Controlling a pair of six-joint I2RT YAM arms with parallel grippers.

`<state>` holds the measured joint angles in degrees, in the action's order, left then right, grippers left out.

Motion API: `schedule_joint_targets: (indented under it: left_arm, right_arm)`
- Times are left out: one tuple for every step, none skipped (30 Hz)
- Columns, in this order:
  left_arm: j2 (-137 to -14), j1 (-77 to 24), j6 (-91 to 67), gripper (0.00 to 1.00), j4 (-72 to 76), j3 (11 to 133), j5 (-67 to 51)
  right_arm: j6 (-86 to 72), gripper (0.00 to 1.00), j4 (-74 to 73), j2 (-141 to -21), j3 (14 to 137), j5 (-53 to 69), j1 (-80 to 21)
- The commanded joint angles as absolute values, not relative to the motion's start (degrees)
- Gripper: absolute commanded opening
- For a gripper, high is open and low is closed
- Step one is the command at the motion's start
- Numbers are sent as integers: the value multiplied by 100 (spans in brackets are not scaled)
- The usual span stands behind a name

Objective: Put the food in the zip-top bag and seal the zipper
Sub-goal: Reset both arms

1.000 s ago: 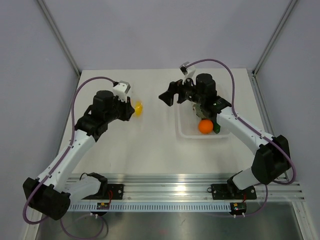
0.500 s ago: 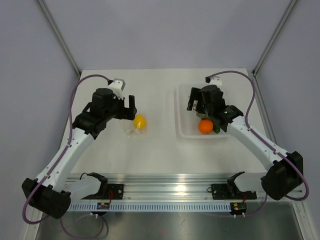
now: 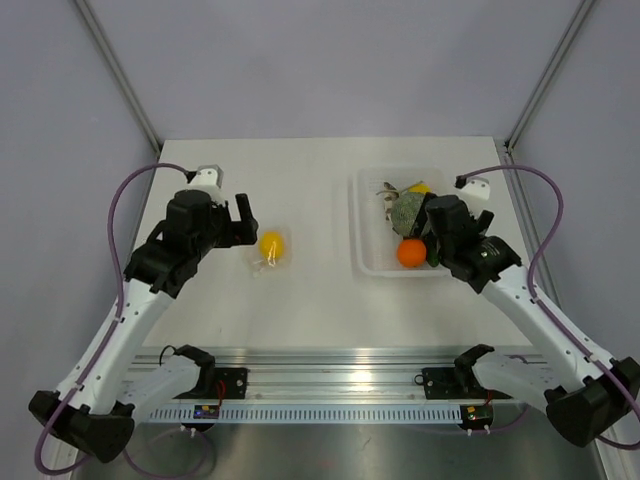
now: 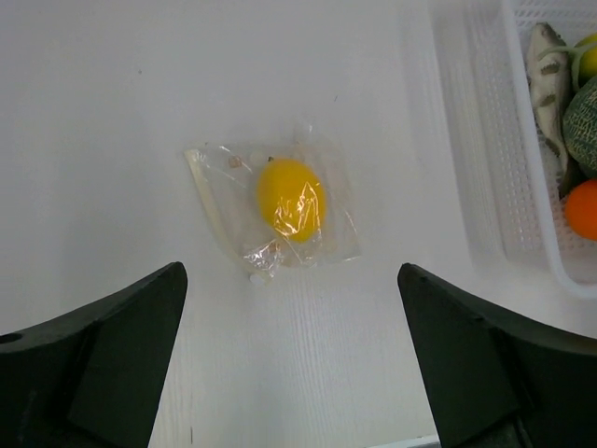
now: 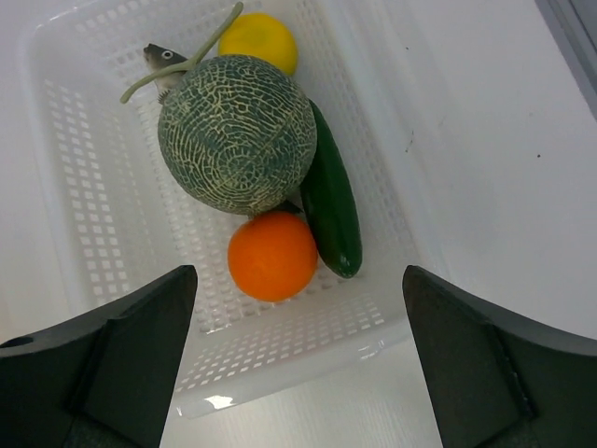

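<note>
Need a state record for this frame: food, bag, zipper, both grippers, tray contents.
food: small bright yellow lemon-shaped fruit, inside the bag
bag: flat clear crinkly zip-top bag, lying on the white table, apart from the tray
zipper: sealed or not, cannot tell
left gripper: open, empty, not touching the bag
right gripper: open, empty, over the tray
tray: clear perforated rectangular tray; holds netted grey-green melon, round orange fruit, dark green cucumber, second yellow fruit, small grey fish
</note>
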<state>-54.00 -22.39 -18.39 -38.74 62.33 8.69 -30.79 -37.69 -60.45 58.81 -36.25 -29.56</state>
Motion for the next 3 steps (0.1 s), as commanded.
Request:
schedule_joint_targets:
  left_arm:
    - [-5379, -2224, -2004, 99, -3868, 6118, 932]
    - [-5379, -2224, -2013, 99, -3789, 6100, 906]
    - [-5405, -2224, -2021, 99, -3762, 6100, 879]
  right_arm:
    - [-3392, 100, -3955, -5828, 5714, -3955, -2944]
    - [-3419, 99, -3964, -5766, 5695, -3972, -2936]
    - [-3436, 100, -4033, -5740, 5678, -3999, -2936]
